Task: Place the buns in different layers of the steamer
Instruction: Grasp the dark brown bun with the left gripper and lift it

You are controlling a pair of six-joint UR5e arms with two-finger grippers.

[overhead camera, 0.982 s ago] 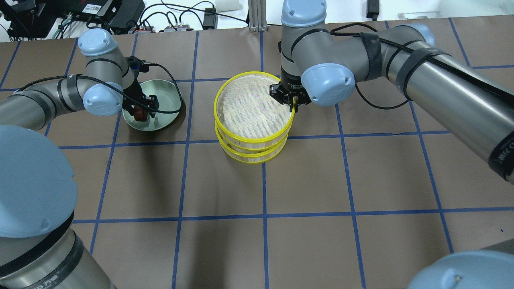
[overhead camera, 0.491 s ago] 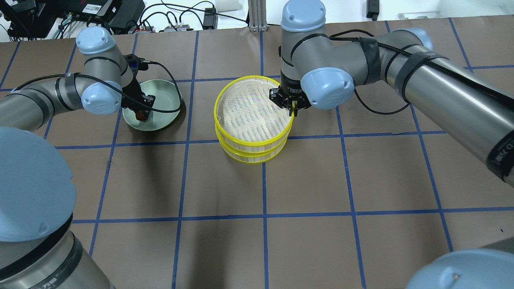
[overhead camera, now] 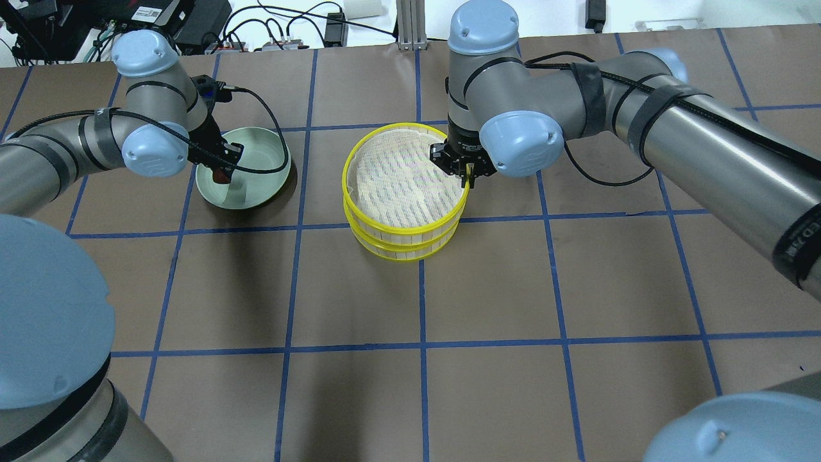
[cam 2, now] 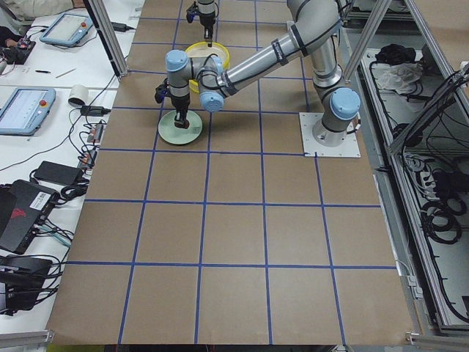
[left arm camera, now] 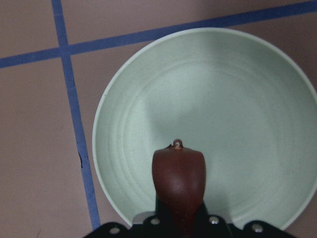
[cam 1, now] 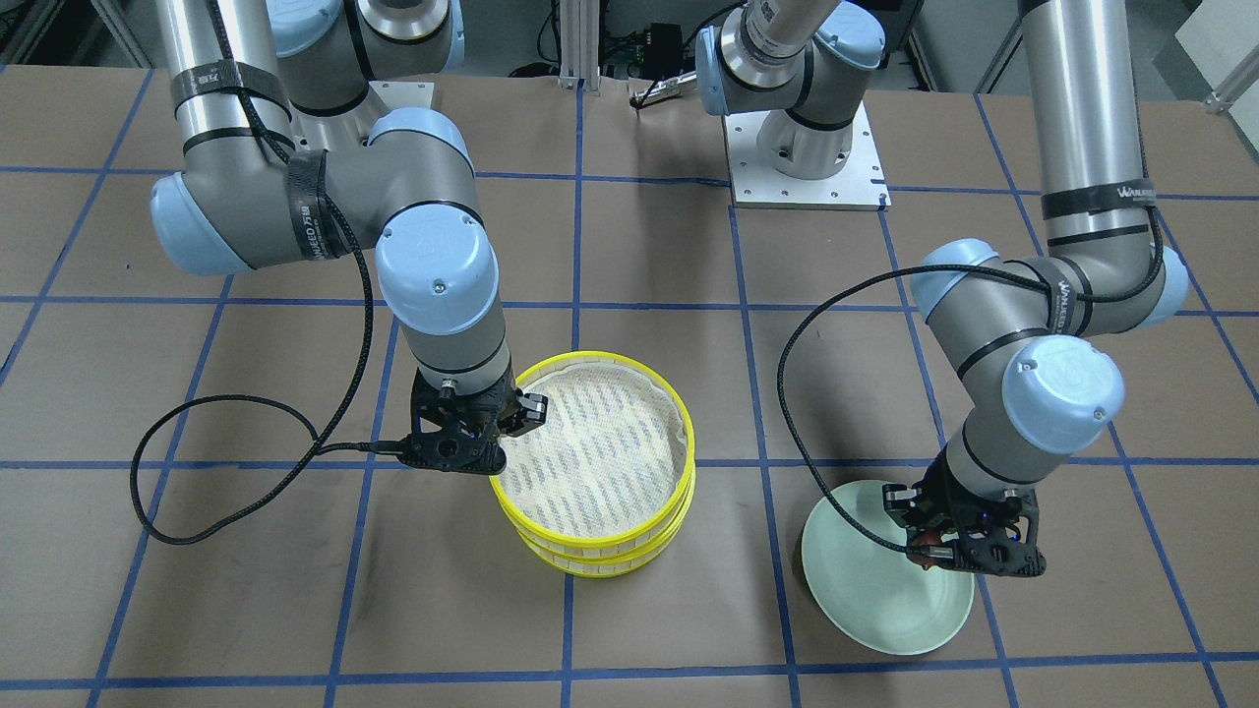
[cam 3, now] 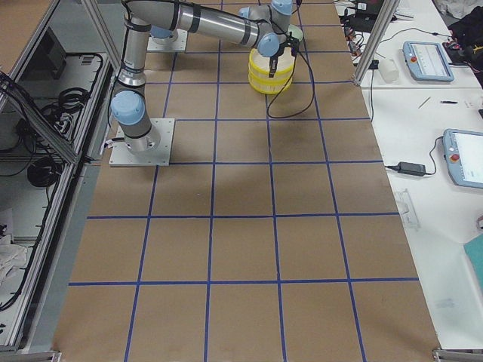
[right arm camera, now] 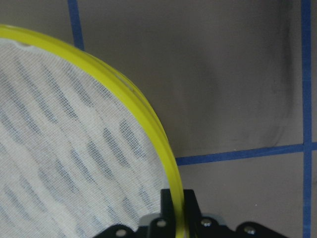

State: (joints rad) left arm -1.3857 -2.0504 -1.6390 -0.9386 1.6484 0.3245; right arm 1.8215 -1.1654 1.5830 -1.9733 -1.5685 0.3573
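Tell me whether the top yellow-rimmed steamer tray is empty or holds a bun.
Empty. The top yellow-rimmed steamer tray shows only bare white mesh liner; the right tool grips its rim.

Robot lab cell: brown-papered table [overhead camera: 487, 289] gridded in blue tape [overhead camera: 423, 344], bolted-down steel base plate [cam 1: 807, 157], aluminium frame posts [cam 2: 105, 37], teach pendants [cam 2: 29, 110] on the white bench [cam 2: 88, 51] outboard of the left gripper [overhead camera: 221, 170], probably power bricks [cam 2: 55, 172] beside them, too small to be sure
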